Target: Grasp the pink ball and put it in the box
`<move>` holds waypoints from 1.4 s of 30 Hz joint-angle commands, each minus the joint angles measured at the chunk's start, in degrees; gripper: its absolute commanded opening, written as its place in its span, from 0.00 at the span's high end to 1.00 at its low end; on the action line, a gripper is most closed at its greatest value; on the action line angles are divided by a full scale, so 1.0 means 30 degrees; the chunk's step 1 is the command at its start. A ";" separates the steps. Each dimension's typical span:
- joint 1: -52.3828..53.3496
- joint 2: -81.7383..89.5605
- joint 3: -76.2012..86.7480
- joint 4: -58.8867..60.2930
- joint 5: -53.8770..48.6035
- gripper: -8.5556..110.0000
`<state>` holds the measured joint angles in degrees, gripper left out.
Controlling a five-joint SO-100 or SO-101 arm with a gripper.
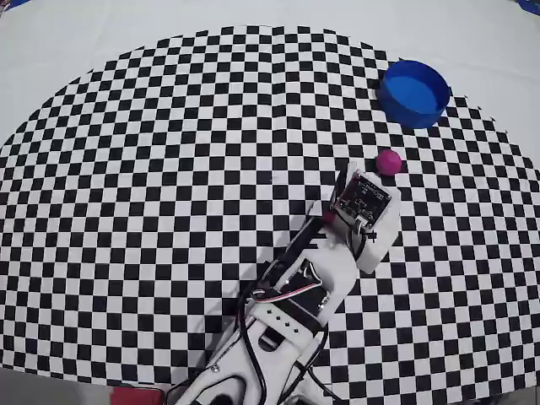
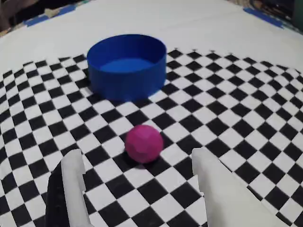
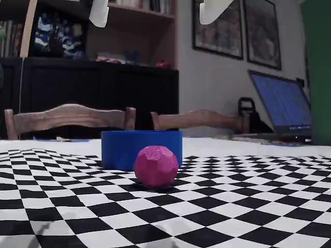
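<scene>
The pink ball (image 2: 144, 143) lies on the checkered cloth, short of the round blue box (image 2: 127, 66). My gripper (image 2: 138, 161) is open and empty. Its white fingers (image 2: 75, 184) stand on either side just behind the ball, which is ahead of the tips and not touched. In the overhead view the ball (image 1: 388, 162) sits just beyond the arm's wrist head (image 1: 363, 201), which hides the fingers, and the box (image 1: 413, 93) is farther up right. In the fixed view the ball (image 3: 155, 166) is in front of the box (image 3: 141, 149), and the two fingertips (image 3: 98, 13) hang high above.
The black and white checkered cloth (image 1: 169, 169) covers the table, with white surface beyond its edge. Chairs (image 3: 67, 119), a dark cabinet and a laptop (image 3: 284, 106) stand behind the table in the fixed view. A red object (image 1: 135, 395) shows at the overhead view's bottom edge.
</scene>
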<state>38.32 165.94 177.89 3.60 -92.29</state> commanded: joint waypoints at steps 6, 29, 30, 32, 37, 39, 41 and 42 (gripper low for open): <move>-0.0293 -0.0732 -0.0059 -0.0850 0.0146 0.71; -0.0469 -0.6240 -0.3369 -0.1289 0.0469 0.71; -0.0469 -0.6562 -0.3574 -0.1289 0.0469 0.71; -0.0469 -0.7119 -0.3955 -0.1318 0.0469 0.69; -0.0469 -0.7881 -0.4365 -0.1611 0.0469 0.68; -0.0469 -0.8232 -0.4512 -0.1758 0.0469 0.68; -0.0469 -0.8760 -0.4717 -0.1963 0.0439 0.68; -0.0469 -0.8994 -0.4893 -0.1992 0.0439 0.68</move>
<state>37.18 140.10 166.90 -1.41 -91.32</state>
